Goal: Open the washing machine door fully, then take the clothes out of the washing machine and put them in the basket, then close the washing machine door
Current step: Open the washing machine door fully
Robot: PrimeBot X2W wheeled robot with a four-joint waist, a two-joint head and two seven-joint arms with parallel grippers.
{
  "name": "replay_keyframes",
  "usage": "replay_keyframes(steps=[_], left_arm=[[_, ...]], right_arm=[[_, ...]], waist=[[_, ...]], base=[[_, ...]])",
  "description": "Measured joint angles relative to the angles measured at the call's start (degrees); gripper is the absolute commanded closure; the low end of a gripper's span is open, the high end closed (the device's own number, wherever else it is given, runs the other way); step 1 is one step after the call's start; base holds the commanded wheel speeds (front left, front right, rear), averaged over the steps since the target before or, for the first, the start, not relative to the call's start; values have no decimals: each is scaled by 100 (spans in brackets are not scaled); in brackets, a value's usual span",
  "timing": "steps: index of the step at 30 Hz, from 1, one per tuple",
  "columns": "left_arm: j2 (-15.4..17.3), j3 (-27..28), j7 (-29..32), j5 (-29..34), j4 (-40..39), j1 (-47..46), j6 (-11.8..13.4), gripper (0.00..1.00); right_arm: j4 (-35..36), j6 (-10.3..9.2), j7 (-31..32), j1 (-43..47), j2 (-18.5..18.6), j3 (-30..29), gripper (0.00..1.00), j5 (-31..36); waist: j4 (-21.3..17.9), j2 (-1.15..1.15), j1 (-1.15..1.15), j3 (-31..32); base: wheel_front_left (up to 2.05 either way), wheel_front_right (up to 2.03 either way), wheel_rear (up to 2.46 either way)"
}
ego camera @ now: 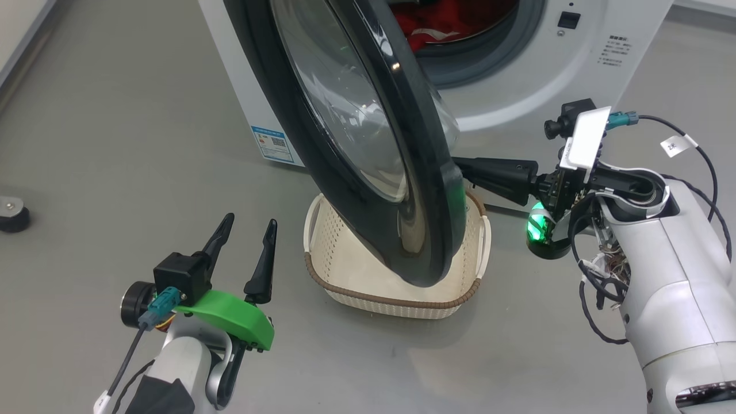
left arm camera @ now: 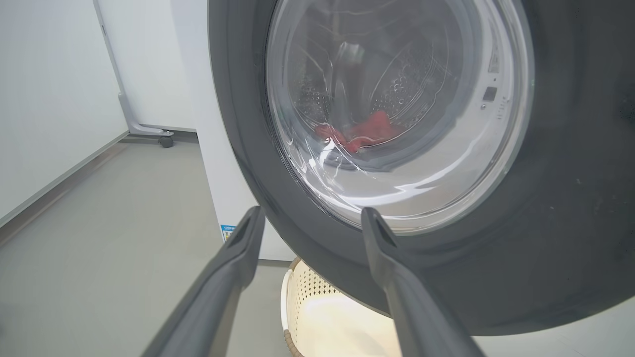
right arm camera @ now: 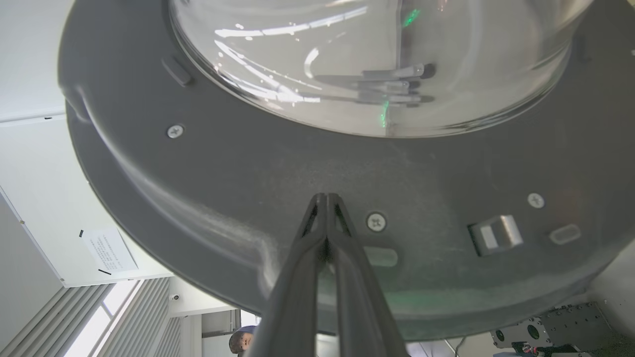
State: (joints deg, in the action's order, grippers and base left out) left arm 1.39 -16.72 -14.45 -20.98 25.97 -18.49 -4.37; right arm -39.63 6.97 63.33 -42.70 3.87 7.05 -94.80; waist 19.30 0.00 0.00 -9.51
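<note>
Door glossy blk plastic w/ clear glass; basket matt cream plastic.

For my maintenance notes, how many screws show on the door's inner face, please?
3 screws: one upper left, one beside the right gripper, one far right; more may be hidden.

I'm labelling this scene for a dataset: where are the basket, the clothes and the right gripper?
basket (ego camera: 348, 259): head view, its bare cream inside.
clothes (ego camera: 443, 23): head view, red fabric in the drum.
right gripper (right arm camera: 326, 198): right wrist view, midway between its closed fingertips.
</note>
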Motion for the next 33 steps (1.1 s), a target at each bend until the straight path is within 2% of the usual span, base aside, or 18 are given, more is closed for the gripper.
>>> replay_keyframes(steps=[6,15,33], left_arm=[[1,5,1,0,98,63,0,0],[4,-54,1,0,154,118,-3,0],[9,-108,0,-18,181,187,-4,0]], right_arm=[[146,0,47,177,-7,174,100,-111],[398,0,26,501,-8,702,100,-775],[859,0,-609,690,-4,1704,100,-1429]], waist=[[145,0,0,101],[427,0,0,232],[870,0,0,315]], base=[[0,0,0],[0,0,0],[0,0,0]])
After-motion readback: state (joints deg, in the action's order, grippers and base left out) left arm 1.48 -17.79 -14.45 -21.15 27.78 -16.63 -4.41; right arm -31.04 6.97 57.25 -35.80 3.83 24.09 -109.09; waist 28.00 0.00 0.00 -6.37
